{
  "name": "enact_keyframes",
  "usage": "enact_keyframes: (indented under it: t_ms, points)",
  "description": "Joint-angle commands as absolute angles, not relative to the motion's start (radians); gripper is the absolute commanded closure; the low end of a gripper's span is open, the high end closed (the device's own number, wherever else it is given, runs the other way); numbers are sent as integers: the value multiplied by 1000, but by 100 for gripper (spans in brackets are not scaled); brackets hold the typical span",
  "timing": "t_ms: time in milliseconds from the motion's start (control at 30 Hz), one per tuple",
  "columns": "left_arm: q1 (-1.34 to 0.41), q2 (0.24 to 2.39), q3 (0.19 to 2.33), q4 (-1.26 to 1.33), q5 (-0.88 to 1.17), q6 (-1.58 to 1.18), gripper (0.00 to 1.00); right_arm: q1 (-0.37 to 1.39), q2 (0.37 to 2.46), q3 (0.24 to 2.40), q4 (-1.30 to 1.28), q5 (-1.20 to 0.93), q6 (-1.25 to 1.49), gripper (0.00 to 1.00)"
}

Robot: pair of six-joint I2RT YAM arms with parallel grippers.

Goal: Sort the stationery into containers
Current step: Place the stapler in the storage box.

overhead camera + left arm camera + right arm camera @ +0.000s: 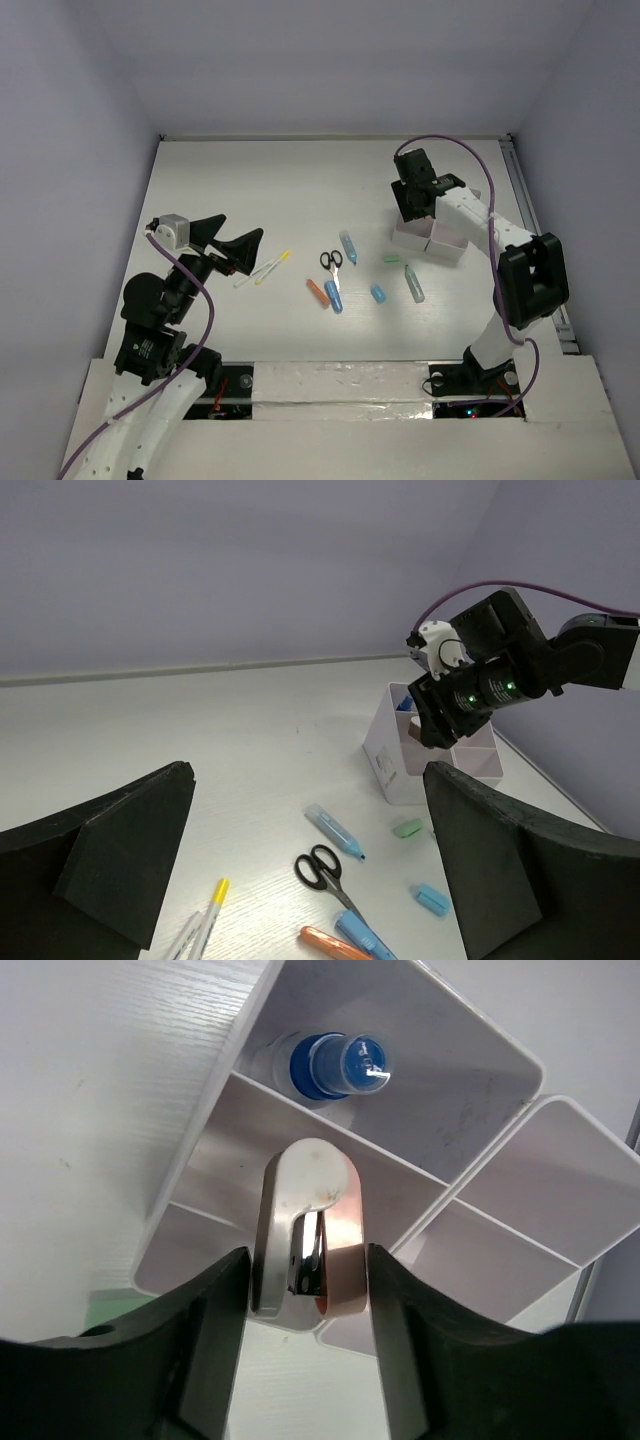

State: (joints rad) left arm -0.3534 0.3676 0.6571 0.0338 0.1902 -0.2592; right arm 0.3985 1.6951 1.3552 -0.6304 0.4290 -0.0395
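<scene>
White divided boxes: blue-capped bottle in the end compartment. Pink-beige piece over the adjoining compartment, flanked closely by the right gripper; grip undeterminable. Left gripper: spread wide, empty, well apart from the boxes.

Counted in all are one pair of scissors, two blue markers, one orange marker, one teal marker, one yellow-tipped pen, one white pen, one mint eraser and one small blue piece. At the far right, two white boxes, one blue-capped bottle and one pink-beige piece are counted.
</scene>
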Motion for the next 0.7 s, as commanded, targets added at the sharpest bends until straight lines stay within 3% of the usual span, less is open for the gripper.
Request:
enact_keyframes:
  t_ms: [0, 167, 233, 400, 500, 667]
  points:
    - [-359, 367, 692, 83, 192, -247, 1, 391, 1687, 1401, -647, 474, -48, 41]
    - [-359, 365, 690, 83, 193, -247, 1, 391, 1678, 1399, -653, 505, -45, 37]
    - [-359, 367, 692, 84, 193, -247, 1, 391, 1678, 1396, -653, 520, -40, 31]
    - [-359, 367, 690, 83, 193, -248, 1, 391, 1651, 1397, -655, 485, -11, 30]
    - [-359, 367, 692, 83, 193, -247, 1, 409, 1592, 1365, -594, 364, 12, 31]
    - [-359, 365, 692, 81, 193, -245, 1, 518, 1519, 1273, -448, 124, 86, 46]
